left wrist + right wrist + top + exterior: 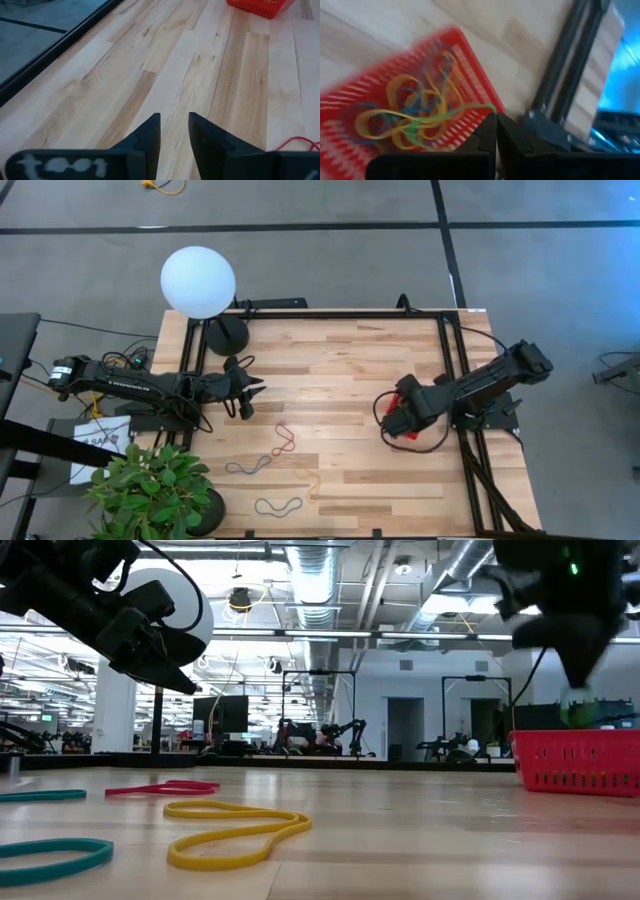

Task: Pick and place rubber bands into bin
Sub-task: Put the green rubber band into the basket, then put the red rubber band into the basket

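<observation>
Four rubber bands [284,439] loose on table | right tool [496,131] closed over bin [465,55]

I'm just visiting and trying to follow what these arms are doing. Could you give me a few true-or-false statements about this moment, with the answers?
1. The right hand is above the red bin. True.
2. The bin is empty. False: it already holds a tangle of yellow, green and blue rubber bands.
3. The left hand is holding a rubber band. False: its fingers stand apart with nothing between them.
4. Loose bands lie on the table, among them a yellow band. True.
5. The right hand's fingers are shut. True.
</observation>
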